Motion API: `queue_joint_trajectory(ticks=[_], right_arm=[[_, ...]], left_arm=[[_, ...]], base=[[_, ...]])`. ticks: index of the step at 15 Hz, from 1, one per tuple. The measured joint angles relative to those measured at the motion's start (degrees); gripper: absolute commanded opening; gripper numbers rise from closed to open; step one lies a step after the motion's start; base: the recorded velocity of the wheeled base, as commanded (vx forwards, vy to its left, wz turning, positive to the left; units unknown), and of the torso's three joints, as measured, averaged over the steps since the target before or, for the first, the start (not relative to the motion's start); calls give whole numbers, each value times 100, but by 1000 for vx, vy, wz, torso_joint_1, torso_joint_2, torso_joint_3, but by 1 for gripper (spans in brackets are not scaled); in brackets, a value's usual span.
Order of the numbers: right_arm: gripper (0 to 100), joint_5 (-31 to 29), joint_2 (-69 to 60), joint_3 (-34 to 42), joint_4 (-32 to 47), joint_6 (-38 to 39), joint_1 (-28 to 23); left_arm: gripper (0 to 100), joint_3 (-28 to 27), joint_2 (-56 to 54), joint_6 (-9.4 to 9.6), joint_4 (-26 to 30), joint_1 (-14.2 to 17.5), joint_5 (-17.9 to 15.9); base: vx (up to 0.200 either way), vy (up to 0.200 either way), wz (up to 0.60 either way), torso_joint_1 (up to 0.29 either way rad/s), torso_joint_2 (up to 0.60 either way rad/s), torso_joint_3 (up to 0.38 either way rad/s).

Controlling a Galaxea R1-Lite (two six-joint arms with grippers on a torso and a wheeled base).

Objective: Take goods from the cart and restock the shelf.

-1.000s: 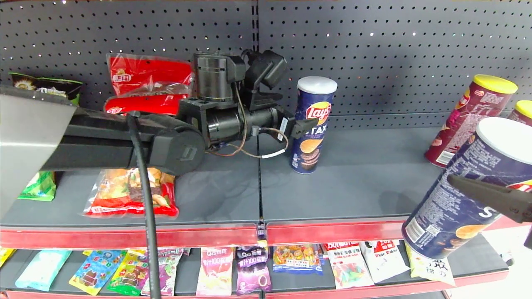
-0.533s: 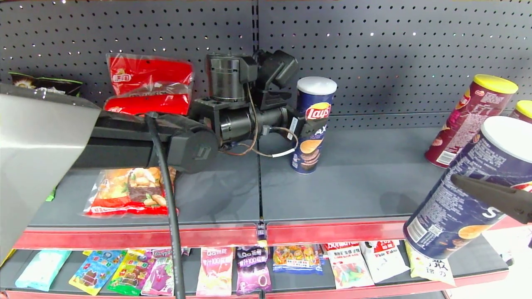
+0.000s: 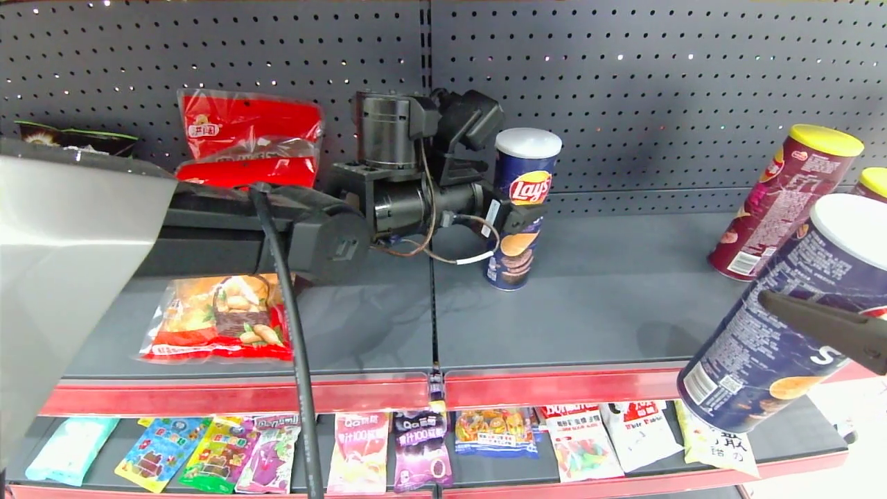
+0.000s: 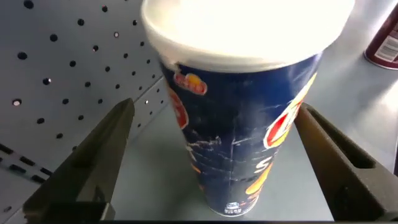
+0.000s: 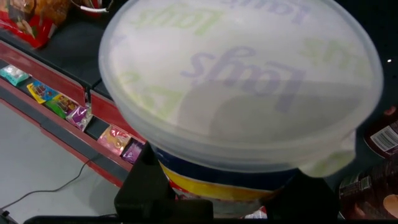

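left fingers (image 3: 523, 216) advanced, open around the standing can (image 3: 521, 260); right fingers (image 3: 824, 326) grip a tilted can (image 3: 762, 353).

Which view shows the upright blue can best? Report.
Left wrist view: the upright blue can stands close up inside the open left gripper. Head view has it farther off, partly behind that gripper; right wrist view shows the held can instead.

Left arm (image 3: 229, 235) is covering part of the orange-and-red clear plastic snack bag (image 3: 222, 333). Right frame edge is cropping the navy white-lidded chip tube (image 3: 776, 333) and the outermost yellow-lidded maroon tube (image 3: 873, 181).
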Motion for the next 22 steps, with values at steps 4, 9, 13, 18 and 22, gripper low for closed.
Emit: queue_joint_trajectory(ticks=[4, 9, 13, 18, 22], right_arm=[[0, 0, -10, 5, -2, 0, 0], [0, -1, -15, 11, -4, 0, 0], [0, -1, -15, 7, -2, 0, 0], [0, 5, -1, -37, -4, 6, 4], [0, 7, 21, -26, -4, 9, 11]], left_arm=[[0, -193, 102, 0, 52, -37, 171], [0, -240, 168, -27, 72, -76, 176], [0, -160, 128, -57, 57, -78, 20], [0, 564, -455, -367, 77, -54, -178], [0, 1438, -1104, -411, -54, -91, -249]], base=[[0, 0, 0, 0, 0, 0], [0, 0, 0, 0, 0, 0], [0, 0, 0, 0, 0, 0], [0, 0, 0, 0, 0, 0], [0, 0, 0, 0, 0, 0]])
